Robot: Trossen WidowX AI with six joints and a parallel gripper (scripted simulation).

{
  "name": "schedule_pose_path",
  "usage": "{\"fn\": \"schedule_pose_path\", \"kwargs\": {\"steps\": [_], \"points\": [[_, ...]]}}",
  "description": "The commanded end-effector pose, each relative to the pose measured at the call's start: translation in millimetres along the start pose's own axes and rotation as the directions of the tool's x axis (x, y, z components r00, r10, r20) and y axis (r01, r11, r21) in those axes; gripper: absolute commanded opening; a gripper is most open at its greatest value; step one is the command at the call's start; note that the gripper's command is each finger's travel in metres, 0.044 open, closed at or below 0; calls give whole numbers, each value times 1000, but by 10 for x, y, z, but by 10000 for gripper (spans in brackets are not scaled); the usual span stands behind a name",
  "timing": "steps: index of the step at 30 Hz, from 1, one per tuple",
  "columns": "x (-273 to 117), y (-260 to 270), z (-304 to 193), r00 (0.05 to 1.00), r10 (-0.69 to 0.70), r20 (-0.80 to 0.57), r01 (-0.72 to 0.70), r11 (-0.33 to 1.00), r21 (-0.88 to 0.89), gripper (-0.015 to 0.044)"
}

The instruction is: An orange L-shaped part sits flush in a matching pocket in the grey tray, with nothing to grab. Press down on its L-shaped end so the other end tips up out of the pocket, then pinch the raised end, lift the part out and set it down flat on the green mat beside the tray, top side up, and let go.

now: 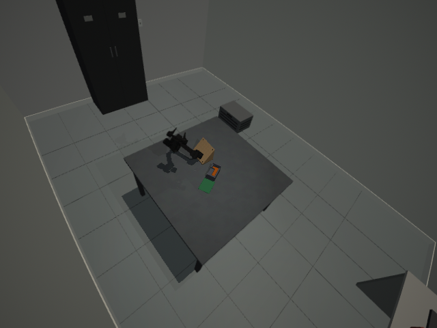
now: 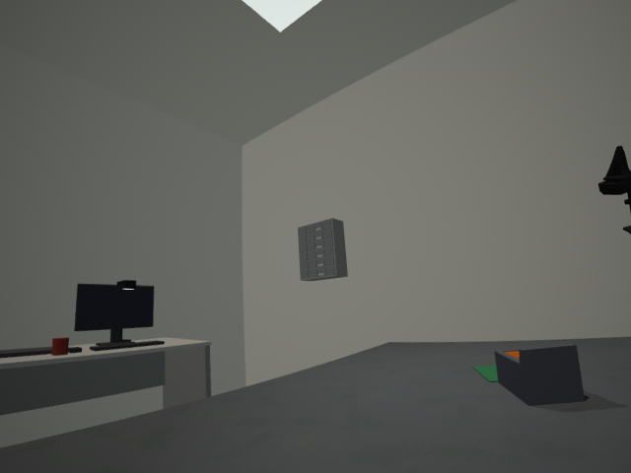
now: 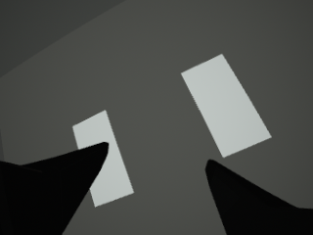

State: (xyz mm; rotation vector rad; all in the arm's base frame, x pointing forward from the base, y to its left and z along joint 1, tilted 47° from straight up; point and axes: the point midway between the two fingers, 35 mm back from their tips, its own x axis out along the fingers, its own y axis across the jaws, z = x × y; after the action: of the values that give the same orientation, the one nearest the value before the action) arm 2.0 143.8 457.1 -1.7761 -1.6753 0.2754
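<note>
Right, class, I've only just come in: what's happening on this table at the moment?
Nothing is being handled yet. The robot arm is folded back near the table's far corner, its end effector open, empty and aimed up at the ceiling lights. The orange L-shaped part lies in the grey tray; whether it is fully flush is too small to tell. The green mat lies right beside the tray with nothing on it. A flat tan plate lies under the arm's base.
</note>
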Motion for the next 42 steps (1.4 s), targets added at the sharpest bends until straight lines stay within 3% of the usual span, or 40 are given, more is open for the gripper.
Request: {"fn": "schedule_pose_path", "kwargs": {"steps": [1,5,8,12,16,24,30,36,42], "points": [[1,9,-15,1000,-1,-3,1,1000,13,374],[36,209,-323,997,6,-77,13,968,250,269],[93,622,-739,981,65,-183,51,822,567,190],[159,1190,-1029,950,189,-249,110,542,833,180],[207,1789,-1154,901,348,-258,173,259,950,180],[221,2902,-989,747,654,-124,338,-212,917,180],[133,3656,-542,551,829,95,500,-420,757,180],[-92,4212,80,263,896,359,682,-436,587,180],[-442,4490,735,-102,814,572,798,-277,536,180]]}}
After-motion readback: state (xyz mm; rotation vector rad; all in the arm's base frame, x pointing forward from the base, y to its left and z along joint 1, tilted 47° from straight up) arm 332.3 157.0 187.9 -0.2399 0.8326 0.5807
